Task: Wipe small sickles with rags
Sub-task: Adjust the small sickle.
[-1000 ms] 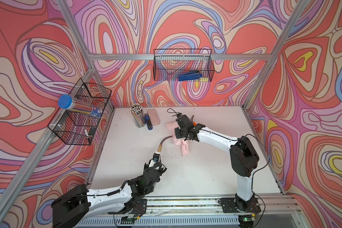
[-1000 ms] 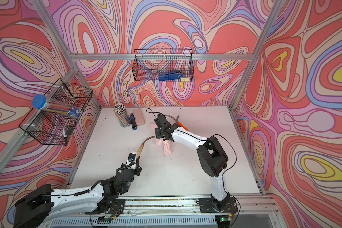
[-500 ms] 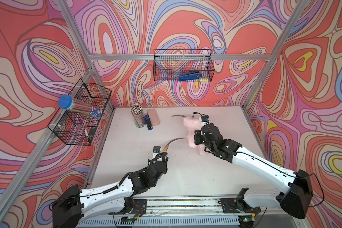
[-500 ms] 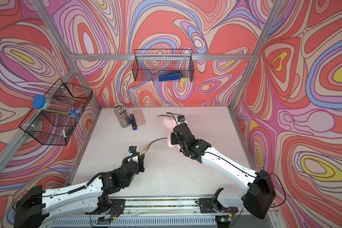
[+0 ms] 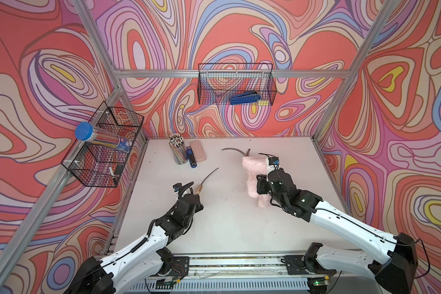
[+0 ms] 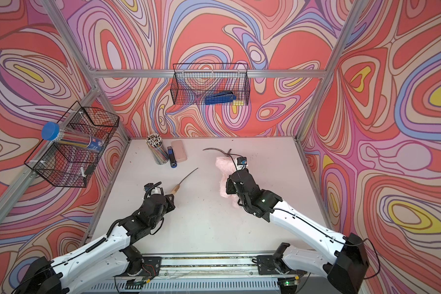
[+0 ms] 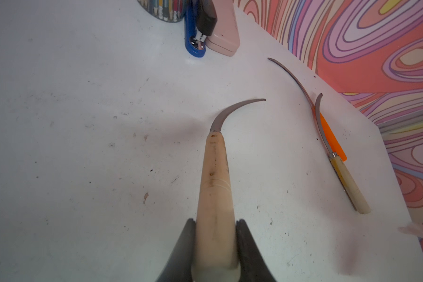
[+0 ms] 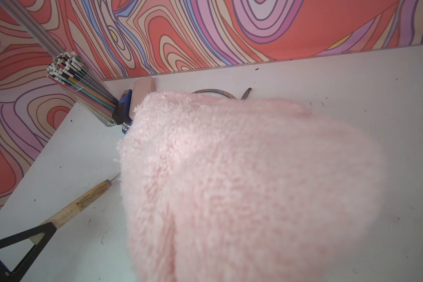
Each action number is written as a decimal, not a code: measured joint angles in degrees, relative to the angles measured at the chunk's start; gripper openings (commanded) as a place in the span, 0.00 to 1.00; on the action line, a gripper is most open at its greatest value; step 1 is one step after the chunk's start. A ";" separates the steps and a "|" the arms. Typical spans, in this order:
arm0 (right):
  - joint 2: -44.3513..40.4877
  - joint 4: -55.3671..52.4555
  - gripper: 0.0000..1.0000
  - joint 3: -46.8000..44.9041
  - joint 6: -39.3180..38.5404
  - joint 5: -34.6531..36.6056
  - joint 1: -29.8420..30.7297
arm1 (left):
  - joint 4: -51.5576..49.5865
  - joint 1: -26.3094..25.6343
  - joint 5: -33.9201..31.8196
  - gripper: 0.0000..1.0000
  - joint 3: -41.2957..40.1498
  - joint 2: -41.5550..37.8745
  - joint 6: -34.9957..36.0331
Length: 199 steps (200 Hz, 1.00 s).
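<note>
On the white desk [image 5: 227, 224], near its middle:

1. Wooden-handled sickle [image 7: 214, 185]: pale handle, dark grey curved blade. My left claw [image 7: 215, 244] is pinching the butt of the handle, one finger on each side. The blade points away from me, toward the back right of the desk.

2. Pink rag [image 5: 251, 169]: fluffy and bunched. My right claw [image 5: 261, 185] is pressed together on it. The cloth drapes over the fingers and hides them. It hangs to the right of the held sickle, apart from it. I cannot tell whether its lower end touches the desk.

3. Orange-handled sickle [image 7: 332, 140]: lying flat near the back right of the desk.

4. Second wooden sickle [image 7: 349, 188]: lying against item 3, its blade crossing the orange handle. In both top views the rag covers the two handles and only the blade ends show.

5. Back left corner, side by side: pencil tub [image 5: 178, 152], blue stapler [image 5: 192, 159] and smooth pink case [image 5: 198, 154].

6. Wire baskets: back-wall basket [image 5: 236, 84], holding a blue tool, and left-wall basket [image 5: 105, 150], with a blue-capped tube lying across it.
</note>
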 measured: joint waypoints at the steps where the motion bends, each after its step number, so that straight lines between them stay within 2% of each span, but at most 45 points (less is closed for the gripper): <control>1: 0.09 0.04 0.00 0.00 0.04 -0.02 0.09 | 0.00 0.04 0.07 0.00 -0.04 -0.04 -0.17; 44: 7.21 1.77 0.00 0.07 0.37 -0.22 3.48 | 0.17 0.22 3.43 0.00 -1.25 -2.82 -5.99; 68: 10.23 2.19 0.00 0.09 0.50 -0.35 5.11 | 2.84 0.52 6.32 0.00 -1.42 -1.40 -6.67; 112: 12.20 4.33 0.00 0.09 1.33 -0.85 6.51 | 10.93 0.79 10.88 0.00 -2.08 6.16 -7.45; 173: 15.45 6.25 0.00 0.09 2.86 -1.27 6.88 | 15.08 0.90 13.14 0.00 -5.27 2.43 -7.50; 199: 18.10 6.97 0.00 0.09 3.76 -1.16 6.91 | 18.32 0.90 15.63 0.00 -6.32 4.00 -8.02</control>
